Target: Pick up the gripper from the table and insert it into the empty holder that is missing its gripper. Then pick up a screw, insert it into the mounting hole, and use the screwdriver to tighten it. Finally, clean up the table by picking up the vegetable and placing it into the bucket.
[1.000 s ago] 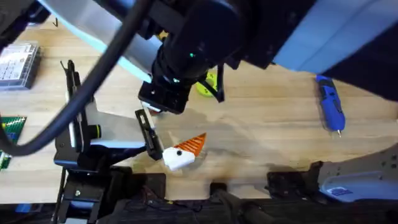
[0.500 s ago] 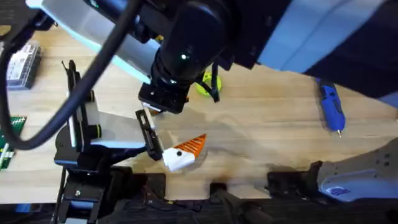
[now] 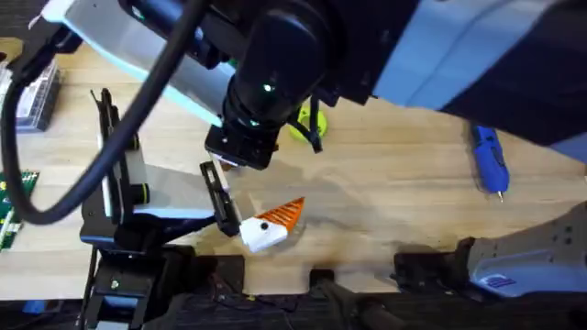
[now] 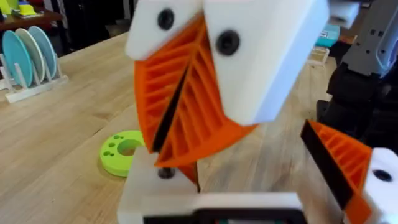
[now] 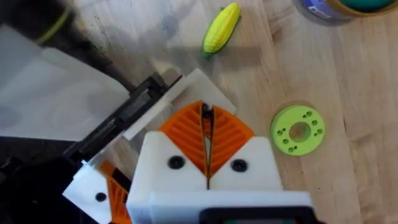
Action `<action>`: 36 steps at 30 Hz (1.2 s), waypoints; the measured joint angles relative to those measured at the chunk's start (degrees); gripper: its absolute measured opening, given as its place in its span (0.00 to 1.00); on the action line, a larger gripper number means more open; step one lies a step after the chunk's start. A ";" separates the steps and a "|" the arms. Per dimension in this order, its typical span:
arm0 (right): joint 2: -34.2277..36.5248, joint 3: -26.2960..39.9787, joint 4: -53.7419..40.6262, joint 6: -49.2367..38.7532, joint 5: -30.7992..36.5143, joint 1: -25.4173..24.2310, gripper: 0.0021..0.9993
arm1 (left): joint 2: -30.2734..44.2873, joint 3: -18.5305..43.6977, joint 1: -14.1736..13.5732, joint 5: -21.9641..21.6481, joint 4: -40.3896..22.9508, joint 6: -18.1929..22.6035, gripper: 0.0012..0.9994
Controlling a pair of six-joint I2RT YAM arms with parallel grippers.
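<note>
The right gripper (image 5: 206, 134), orange ribbed pads pressed shut, whether on a screw I cannot tell, hangs just over a white angular plastic finger of the left gripper (image 3: 275, 225), whose state is unreadable, while the bright blue pen-shaped screwdriver (image 3: 489, 163) lies well apart on the right arm's side, bit toward the bases, and the small yellow toy vegetable (image 5: 222, 28) lies near the tan-orange bucket (image 5: 329, 9), contents unreadable.

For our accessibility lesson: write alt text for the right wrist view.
A white gripper with orange ribbed pads, its jaws shut, hangs over a light wooden table. A small yellow toy corn cob with a green end and a lime-green ring-shaped disc lie beyond it.
</note>
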 joint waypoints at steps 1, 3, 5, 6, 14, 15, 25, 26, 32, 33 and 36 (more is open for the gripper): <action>0.00 0.00 -0.31 0.00 -0.19 0.00 0.00 | 0.00 0.00 0.00 0.02 -0.01 -0.02 0.99; 0.00 0.00 -1.04 0.00 -0.45 0.00 0.00 | 0.00 0.00 0.00 0.02 -0.06 -0.02 0.99; 0.00 0.00 -1.55 0.00 -0.59 0.00 0.00 | 0.00 0.00 -0.07 0.35 -0.12 -0.02 0.99; 0.00 0.00 -1.66 -0.01 -0.66 0.00 0.00 | 0.00 -0.01 -0.11 0.47 -0.16 -0.04 0.99; 0.00 0.00 -1.62 0.00 -1.10 0.00 0.00 | 0.00 0.00 -0.15 0.67 -0.21 -0.04 0.99; 0.00 0.00 -1.62 0.00 -1.41 -0.02 0.00 | 0.00 0.00 -0.15 0.72 -0.21 -0.02 0.99; 0.00 0.00 -1.66 0.00 -2.76 -0.56 0.00 | -0.01 0.00 -0.15 0.87 -0.21 -0.02 0.99; 0.00 0.00 -1.64 0.27 -2.90 -0.69 0.06 | 0.00 0.00 -0.15 0.87 -0.23 -0.04 0.99; 0.00 0.00 -2.07 0.81 -3.85 -1.32 0.72 | 0.00 0.00 -0.15 0.83 -0.03 0.00 0.99; 0.00 0.00 -2.19 0.84 -3.73 -1.45 0.85 | 0.00 -0.02 -0.15 0.83 -0.07 0.00 0.99; 0.00 0.09 -2.29 0.87 -3.52 -1.91 0.95 | -0.01 -0.02 -0.15 0.79 -0.14 0.00 0.99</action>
